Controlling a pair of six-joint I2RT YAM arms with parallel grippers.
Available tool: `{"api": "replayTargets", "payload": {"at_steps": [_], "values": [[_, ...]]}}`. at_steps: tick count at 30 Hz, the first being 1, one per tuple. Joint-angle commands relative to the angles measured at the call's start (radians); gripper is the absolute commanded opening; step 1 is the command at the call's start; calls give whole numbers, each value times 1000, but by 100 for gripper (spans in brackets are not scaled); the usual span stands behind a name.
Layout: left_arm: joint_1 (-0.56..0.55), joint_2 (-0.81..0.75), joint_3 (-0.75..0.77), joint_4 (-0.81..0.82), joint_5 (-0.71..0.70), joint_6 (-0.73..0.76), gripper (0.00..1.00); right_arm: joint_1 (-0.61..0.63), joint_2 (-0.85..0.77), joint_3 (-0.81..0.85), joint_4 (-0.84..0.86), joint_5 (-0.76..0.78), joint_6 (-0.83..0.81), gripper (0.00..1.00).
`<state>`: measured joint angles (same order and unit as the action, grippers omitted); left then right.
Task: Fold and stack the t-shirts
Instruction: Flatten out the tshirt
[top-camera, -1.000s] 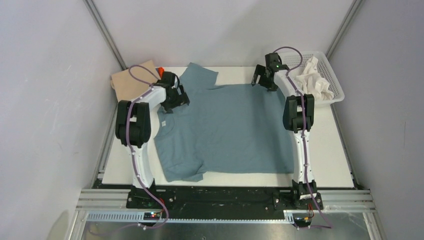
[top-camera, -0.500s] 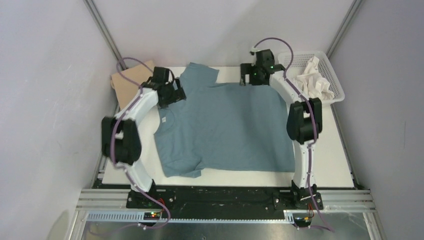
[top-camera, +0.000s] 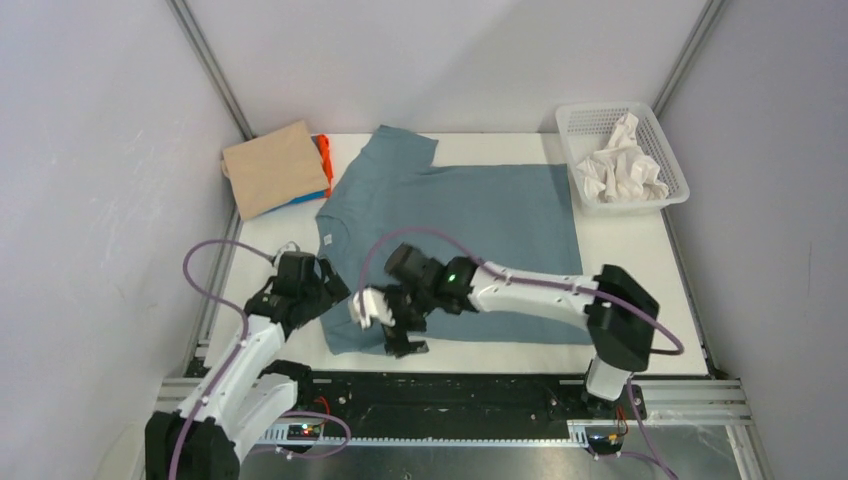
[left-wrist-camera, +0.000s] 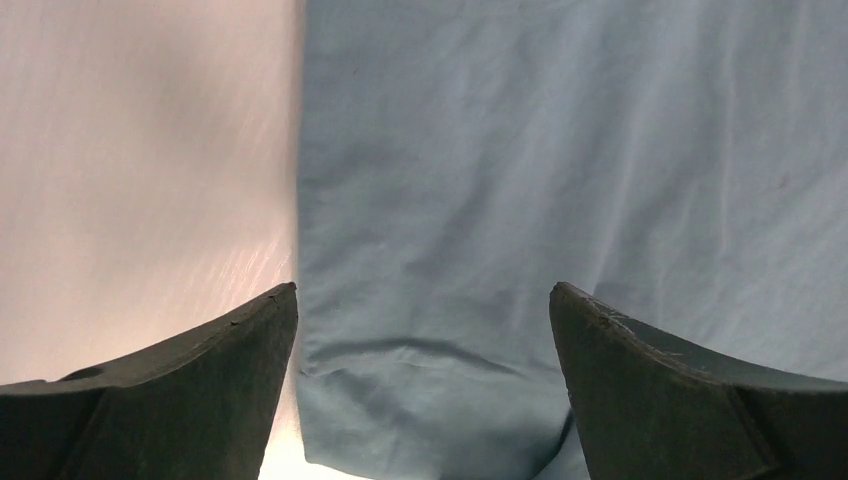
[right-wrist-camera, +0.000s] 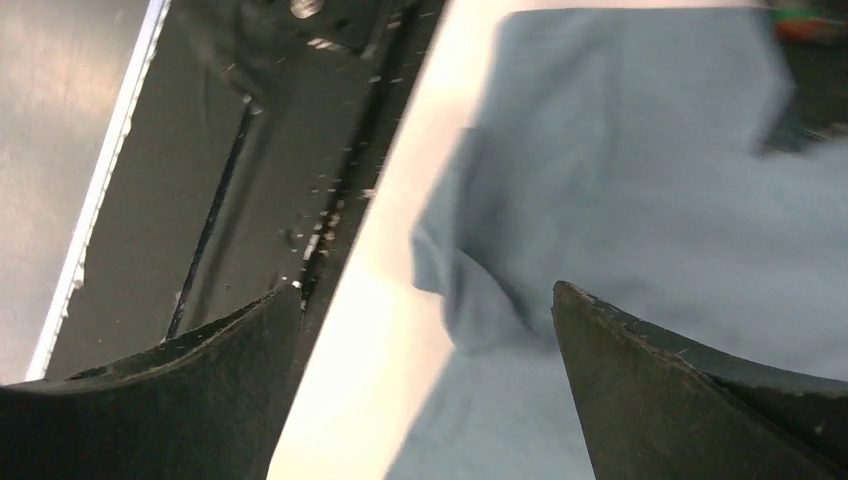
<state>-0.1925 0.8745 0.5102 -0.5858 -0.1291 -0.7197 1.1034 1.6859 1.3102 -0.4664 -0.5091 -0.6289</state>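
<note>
The slate blue-grey t-shirt lies spread flat on the table, its small white neck label at its left edge. A folded tan t-shirt lies at the far left on an orange one and a bright blue one. My left gripper is open over the shirt's near-left sleeve; the left wrist view shows the sleeve between the jaws. My right gripper is open above the near-left corner; the right wrist view shows a fold of the cloth by the table's front edge.
A white mesh basket at the far right holds crumpled white cloth. The black rail runs along the table's near edge. Grey walls stand left and right.
Both arms have swung from the far edge of the table to the near-left corner of the blue-grey shirt. The shirt's far edge now lies flat and uncovered.
</note>
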Motion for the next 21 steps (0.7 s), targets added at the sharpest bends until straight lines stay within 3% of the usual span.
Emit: {"api": "replayTargets", "payload": {"at_steps": [1, 6, 16, 18, 20, 21], "values": [[0, -101, -66, 100, 18, -89, 100, 65, 77, -14, 66, -27, -210, 98], [0, 6, -94, 194, 95, -84, 100, 70, 124, -11, 127, -143, -235, 95], [0, 193, -105, 285, 74, -78, 100, 78, 263, 27, 56, -79, -210, 79], [1, 198, -105, 285, 58, -78, 100, 79, 276, 29, 48, -79, -208, 72], [0, 204, -107, 286, 43, -80, 100, 77, 275, 30, 50, -90, -199, 50], [1, 207, -107, 285, 39, -81, 100, 77, 273, 30, 52, -102, -188, 34]]}}
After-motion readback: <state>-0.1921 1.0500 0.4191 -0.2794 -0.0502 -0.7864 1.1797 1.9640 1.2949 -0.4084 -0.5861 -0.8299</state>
